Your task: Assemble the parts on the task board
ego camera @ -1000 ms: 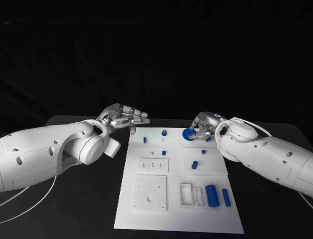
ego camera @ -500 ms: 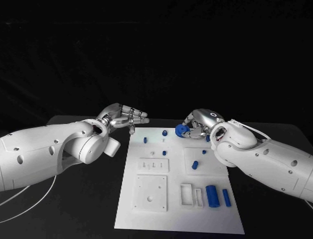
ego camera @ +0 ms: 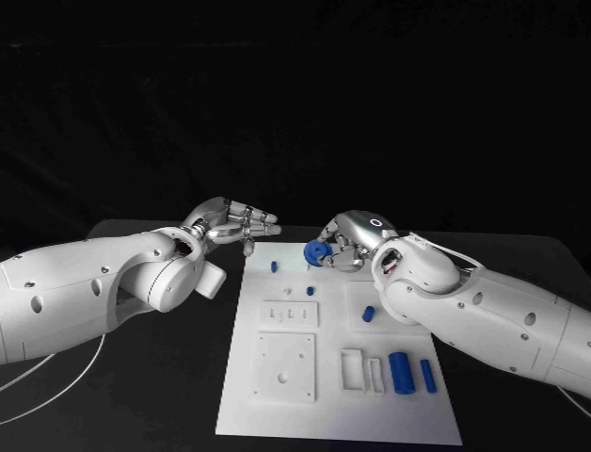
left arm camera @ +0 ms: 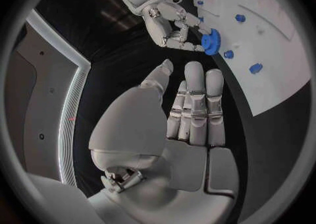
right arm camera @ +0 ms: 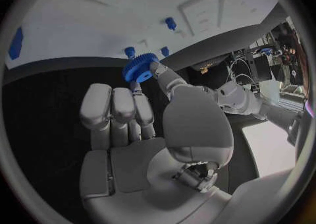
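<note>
Nearest on the task board: two white hollow rectangular frames in the near right part, with a blue cylinder and a thinner blue bar just beside them. Left of those, a raised square plate, nothing standing in it.

Midway up the board: one small blue peg, and a smaller plate left of it.

At the far end: two small blue pegs, and above that end the blue gear, pinched between thumb and fingertips of the right hand, clear of the surface. Just off the board's far left corner, the left hand, fingers straight and side by side, holding nothing.

Best to keep the gear level, line its bore up over its post, lower straight down, and release only once seated.
</note>
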Available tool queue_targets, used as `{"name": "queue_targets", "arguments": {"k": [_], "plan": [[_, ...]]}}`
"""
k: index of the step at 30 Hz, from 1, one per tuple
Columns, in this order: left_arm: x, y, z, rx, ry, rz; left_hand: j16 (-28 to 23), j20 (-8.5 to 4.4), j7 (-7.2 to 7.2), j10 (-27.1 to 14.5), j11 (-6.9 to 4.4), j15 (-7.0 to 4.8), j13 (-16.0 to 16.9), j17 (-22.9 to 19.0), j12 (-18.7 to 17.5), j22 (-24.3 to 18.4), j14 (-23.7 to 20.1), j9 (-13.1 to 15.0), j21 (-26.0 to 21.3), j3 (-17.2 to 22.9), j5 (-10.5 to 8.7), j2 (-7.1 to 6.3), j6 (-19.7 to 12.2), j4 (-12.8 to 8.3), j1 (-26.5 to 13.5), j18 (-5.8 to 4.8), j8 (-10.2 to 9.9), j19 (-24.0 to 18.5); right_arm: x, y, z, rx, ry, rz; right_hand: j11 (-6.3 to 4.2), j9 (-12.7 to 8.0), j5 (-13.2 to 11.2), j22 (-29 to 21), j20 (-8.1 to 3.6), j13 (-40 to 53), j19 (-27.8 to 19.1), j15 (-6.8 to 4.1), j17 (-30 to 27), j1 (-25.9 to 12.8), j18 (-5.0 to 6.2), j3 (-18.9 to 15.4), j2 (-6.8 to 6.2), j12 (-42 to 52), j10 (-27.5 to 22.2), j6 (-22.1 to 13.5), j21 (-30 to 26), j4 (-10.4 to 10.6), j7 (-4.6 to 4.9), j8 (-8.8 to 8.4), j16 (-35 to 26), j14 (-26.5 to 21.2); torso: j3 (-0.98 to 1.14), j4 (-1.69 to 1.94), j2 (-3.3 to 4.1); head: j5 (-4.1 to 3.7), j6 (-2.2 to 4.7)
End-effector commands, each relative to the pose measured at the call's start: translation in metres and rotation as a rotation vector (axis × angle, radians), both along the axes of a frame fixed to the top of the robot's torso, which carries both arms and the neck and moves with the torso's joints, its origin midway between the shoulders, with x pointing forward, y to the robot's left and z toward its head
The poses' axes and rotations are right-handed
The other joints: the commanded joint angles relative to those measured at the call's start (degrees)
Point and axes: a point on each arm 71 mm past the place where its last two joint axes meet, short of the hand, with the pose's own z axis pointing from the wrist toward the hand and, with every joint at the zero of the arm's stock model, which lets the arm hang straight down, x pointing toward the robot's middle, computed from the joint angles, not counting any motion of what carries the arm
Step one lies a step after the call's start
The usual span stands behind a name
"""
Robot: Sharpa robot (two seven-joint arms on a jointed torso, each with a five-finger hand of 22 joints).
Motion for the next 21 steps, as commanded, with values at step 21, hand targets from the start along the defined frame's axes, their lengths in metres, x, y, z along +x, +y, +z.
{"name": "queue_targets", "arguments": {"k": [21], "plan": [[0.000,-0.005,0.001,-0.009,-0.002,-0.022,0.2,0.10,-0.19,-0.3,0.02,0.13,0.1,0.0,0.0,-0.1,0.3,0.0,0.2,0.4,0.21,0.62,-0.2,0.0,0.1,1.19,0.0,-0.3,0.005,0.025,-0.029,-0.081,0.029,0.033,-0.12,0.0,1.0,7.7,-0.42,2.9,3.1,-0.35,-0.2,0.1,-0.30,-0.6,-0.54,0.0,0.0,0.5,0.1,0.3,-0.50,0.35,-0.3,-0.1,0.10,0.01,0.06,0.43,-0.28]]}}
